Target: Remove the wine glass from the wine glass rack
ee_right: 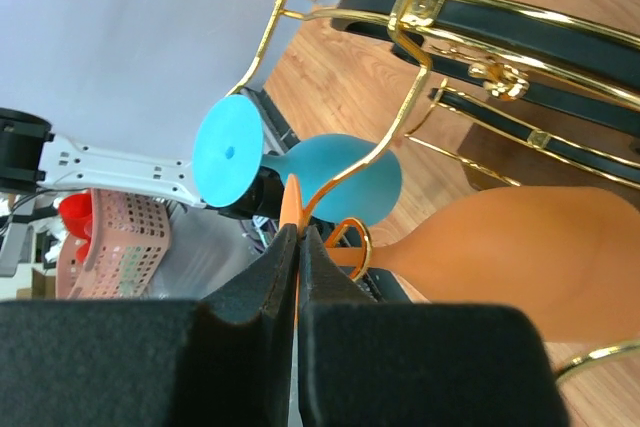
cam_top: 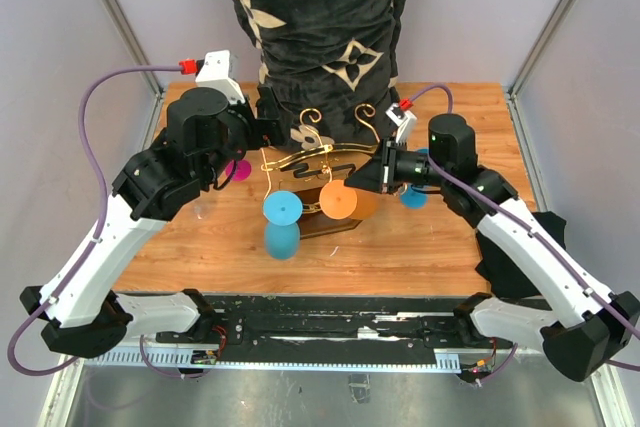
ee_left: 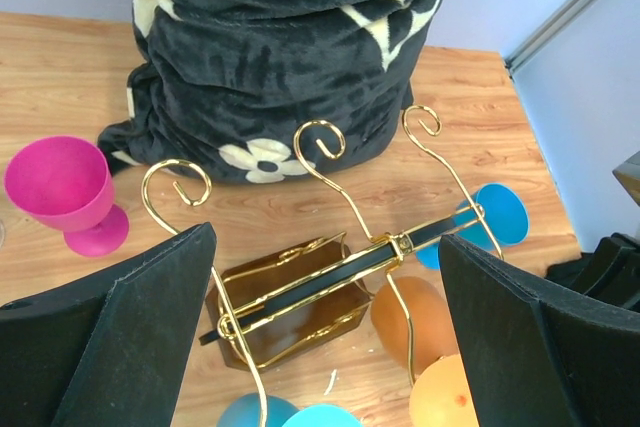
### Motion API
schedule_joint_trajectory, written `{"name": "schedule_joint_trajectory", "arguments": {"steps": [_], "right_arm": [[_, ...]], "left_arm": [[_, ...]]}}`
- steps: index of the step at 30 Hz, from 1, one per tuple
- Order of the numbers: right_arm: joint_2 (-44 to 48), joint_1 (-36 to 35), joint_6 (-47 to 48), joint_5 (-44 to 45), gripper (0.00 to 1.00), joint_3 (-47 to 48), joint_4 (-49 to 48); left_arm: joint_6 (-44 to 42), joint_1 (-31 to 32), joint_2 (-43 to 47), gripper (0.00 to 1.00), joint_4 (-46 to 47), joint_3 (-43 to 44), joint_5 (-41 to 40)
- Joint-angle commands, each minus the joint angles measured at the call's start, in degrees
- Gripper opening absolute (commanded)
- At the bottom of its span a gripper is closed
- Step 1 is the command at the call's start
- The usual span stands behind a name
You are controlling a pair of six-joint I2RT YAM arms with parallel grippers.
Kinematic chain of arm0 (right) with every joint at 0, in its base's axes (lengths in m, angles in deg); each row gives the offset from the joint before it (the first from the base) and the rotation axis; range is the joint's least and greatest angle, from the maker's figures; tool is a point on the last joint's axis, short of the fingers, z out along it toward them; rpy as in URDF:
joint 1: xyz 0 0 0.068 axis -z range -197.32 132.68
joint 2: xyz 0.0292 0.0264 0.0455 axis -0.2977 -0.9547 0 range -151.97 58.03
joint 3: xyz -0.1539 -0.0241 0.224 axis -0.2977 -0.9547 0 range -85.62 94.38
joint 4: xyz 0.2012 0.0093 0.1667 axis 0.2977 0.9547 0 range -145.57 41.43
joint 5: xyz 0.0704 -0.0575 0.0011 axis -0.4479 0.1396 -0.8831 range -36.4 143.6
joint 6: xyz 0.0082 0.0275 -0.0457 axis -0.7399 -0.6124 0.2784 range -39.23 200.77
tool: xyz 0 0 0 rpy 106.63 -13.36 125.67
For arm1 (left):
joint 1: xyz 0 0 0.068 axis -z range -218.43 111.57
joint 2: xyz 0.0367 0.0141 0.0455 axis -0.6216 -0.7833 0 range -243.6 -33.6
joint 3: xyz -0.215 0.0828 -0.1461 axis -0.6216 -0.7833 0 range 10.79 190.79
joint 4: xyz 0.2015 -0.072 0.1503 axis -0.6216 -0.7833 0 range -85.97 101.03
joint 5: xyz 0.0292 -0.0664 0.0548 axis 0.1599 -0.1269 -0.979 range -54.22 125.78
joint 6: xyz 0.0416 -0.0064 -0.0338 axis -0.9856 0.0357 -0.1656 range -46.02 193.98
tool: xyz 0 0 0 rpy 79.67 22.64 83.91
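The wine glass rack (cam_top: pixel 318 159), gold curly wire on a dark brown base (ee_left: pixel 290 309), stands mid-table. An orange wine glass (cam_top: pixel 341 200) hangs upside down from one arm, its stem in a wire loop. My right gripper (ee_right: pixel 300 232) is shut on the thin edge of the orange foot disc (ee_right: pixel 291 199); the orange bowl (ee_right: pixel 545 247) lies to the right. From the top the right gripper (cam_top: pixel 372 175) sits just right of that glass. My left gripper (ee_left: pixel 325 247) hovers over the rack, open wide and holding nothing, at the rack's back left (cam_top: pixel 268 119).
A blue glass hangs on the rack at front left (cam_top: pixel 283 209) and another stands on the table at right (cam_top: pixel 413 195). A pink glass (ee_left: pixel 65 187) stands upright on the table to the left. A rolled black flowered blanket (cam_top: pixel 310 17) fills the back behind the rack.
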Motion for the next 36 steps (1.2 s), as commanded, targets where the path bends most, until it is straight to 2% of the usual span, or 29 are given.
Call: {"name": "schedule_joint_trajectory", "arguments": {"steps": [1,11,16,22,23,27,29,36], "right_arm": [[-0.8,-1.9,-4.8,-4.6,0.01,0.3,-7.1],[-7.9,-1.9,-14.4,-11.0,0.01,2.0,-18.4],[-8.6,-2.0,-10.2,-10.6,0.01,4.6,-12.1],[-5.5,-1.9,-5.0,-8.7,0.01,2.7,-6.7],[-4.8,-1.9,-3.5,-7.3,0.04,2.9,-5.0],[-2.1,-1.0,1.9,-1.9,0.29,3.4,2.3],[-1.0,-0.3,4.4,1.3,0.38,3.7,5.8],[-0.9,0.6,7.5,3.5,0.49,2.6,9.6]], "left_arm": [[-0.5,-0.4,0.1,1.00,2.0,0.0,0.0],[-0.4,-0.4,0.5,1.00,2.1,-0.4,0.4],[-0.8,-0.4,1.1,1.00,2.0,-0.6,-0.4],[-1.4,-0.4,1.6,1.00,2.8,-1.9,-0.7],[-1.5,-0.4,1.5,1.00,2.9,-2.1,-0.6],[-1.6,-0.4,1.4,1.00,3.1,-2.5,-0.1],[-1.8,-0.4,1.5,1.00,3.5,-2.7,0.2],[-2.0,-0.4,1.6,1.00,4.2,-3.2,0.9]]}}
